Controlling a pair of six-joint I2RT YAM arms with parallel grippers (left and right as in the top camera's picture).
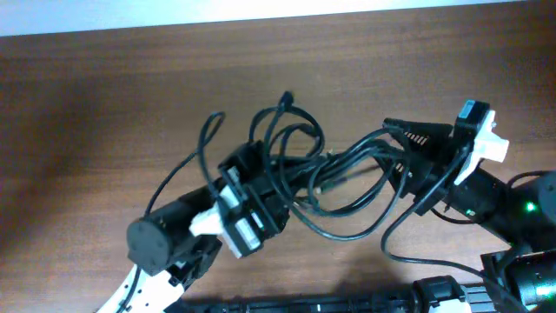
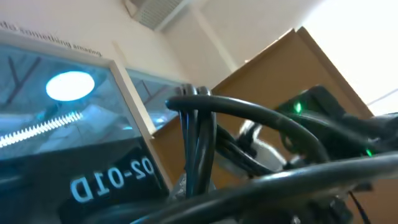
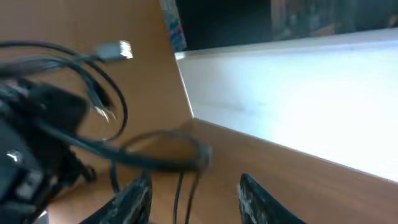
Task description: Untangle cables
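Two robot arms, left arm (image 1: 161, 235) and right arm (image 1: 486, 198), one tangle of black cables (image 1: 347, 163), one wooden table (image 1: 87, 104)

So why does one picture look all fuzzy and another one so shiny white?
Left wrist view: the black tangled cables sit right against the lens, so they blur, and the round bright light glares. Right wrist view: the pale band is washed out white, and the silver plug is smeared. Overhead view: sharpest, with an evenly lit brown wooden table.
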